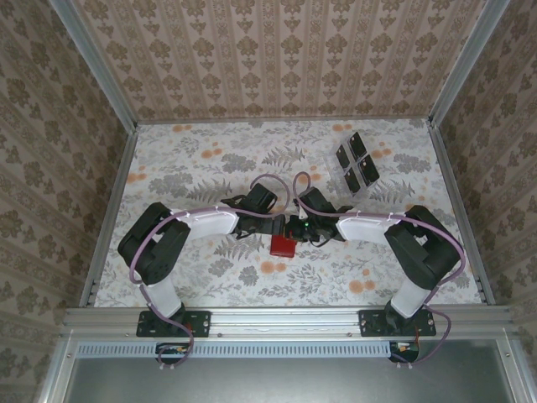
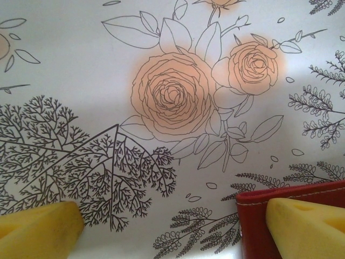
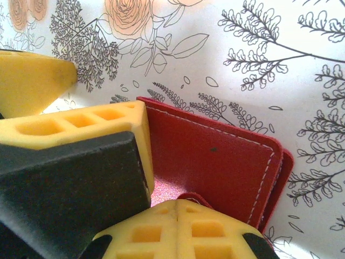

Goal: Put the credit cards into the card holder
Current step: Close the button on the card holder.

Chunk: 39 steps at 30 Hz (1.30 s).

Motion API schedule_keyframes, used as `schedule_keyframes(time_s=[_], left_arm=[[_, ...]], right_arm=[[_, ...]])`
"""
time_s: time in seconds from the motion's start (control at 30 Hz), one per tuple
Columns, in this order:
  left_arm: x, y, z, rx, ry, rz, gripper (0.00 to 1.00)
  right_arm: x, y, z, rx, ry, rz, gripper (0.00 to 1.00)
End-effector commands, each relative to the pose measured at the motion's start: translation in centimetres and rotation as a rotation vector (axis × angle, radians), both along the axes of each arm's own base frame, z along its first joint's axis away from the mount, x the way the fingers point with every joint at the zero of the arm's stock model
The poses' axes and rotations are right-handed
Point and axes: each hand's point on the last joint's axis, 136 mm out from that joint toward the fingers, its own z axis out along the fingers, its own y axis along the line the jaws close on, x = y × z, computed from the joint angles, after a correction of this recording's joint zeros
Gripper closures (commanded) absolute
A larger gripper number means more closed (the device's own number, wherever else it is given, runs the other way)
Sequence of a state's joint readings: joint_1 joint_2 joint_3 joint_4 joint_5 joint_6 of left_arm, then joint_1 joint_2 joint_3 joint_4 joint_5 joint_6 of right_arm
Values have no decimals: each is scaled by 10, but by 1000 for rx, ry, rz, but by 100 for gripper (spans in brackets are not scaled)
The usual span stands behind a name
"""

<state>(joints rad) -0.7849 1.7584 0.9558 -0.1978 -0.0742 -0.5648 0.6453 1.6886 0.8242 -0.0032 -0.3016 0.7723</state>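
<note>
Card holder (image 1: 283, 246): red, lying flat on the floral tablecloth (image 1: 193, 176) at mid-table, just in front of the two wrists that meet above it.
Card holder edges: in the right wrist view a stitched cover with rounded corners is seen, and a second red layer juts out along one side.
Left gripper (image 2: 172, 234): jaws spread wide; one yellow finger (image 2: 307, 226) is over the card holder's corner, the other over bare cloth.
Right gripper (image 3: 177, 208): pads pressed together at the card holder's far edge; whether a flap is pinched cannot be told.
Credit cards (image 1: 359, 145): four dark cards lying in a clear tray (image 1: 331, 172) at the far right, well apart from the card holder.
Open room: bare cloth is seen to the left of the card holder and toward the back wall.
Limits: the cloth is bounded by metal rails (image 1: 109, 218) at both sides and along the near edge.
</note>
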Motion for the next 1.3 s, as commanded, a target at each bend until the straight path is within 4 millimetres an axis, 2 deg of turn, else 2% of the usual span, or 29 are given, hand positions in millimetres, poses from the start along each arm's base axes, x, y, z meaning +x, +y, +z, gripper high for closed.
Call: schedule_keyframes(time_s=[0.0, 0.13, 0.23, 0.53, 0.67, 0.83, 1.27], left_arm=[[-27, 28, -40, 103, 131, 16, 0], [-27, 29, -41, 106, 132, 17, 0], [-28, 29, -41, 107, 134, 17, 0], [-28, 29, -41, 107, 134, 15, 0], [-28, 29, -42, 107, 134, 16, 0], [-28, 29, -43, 109, 137, 16, 0], [-28, 29, -42, 109, 136, 16, 0]], right_arm=[[-7, -5, -20, -17, 47, -15, 100], [-13, -9, -25, -12, 60, -21, 100], [-15, -8, -20, 8, 53, -22, 100], [-9, 1, 20, 94, -25, -10, 100], [-8, 4, 32, 112, -44, -6, 100], [-11, 7, 29, 106, -30, 4, 100], [-16, 8, 3, 77, 19, 5, 100]])
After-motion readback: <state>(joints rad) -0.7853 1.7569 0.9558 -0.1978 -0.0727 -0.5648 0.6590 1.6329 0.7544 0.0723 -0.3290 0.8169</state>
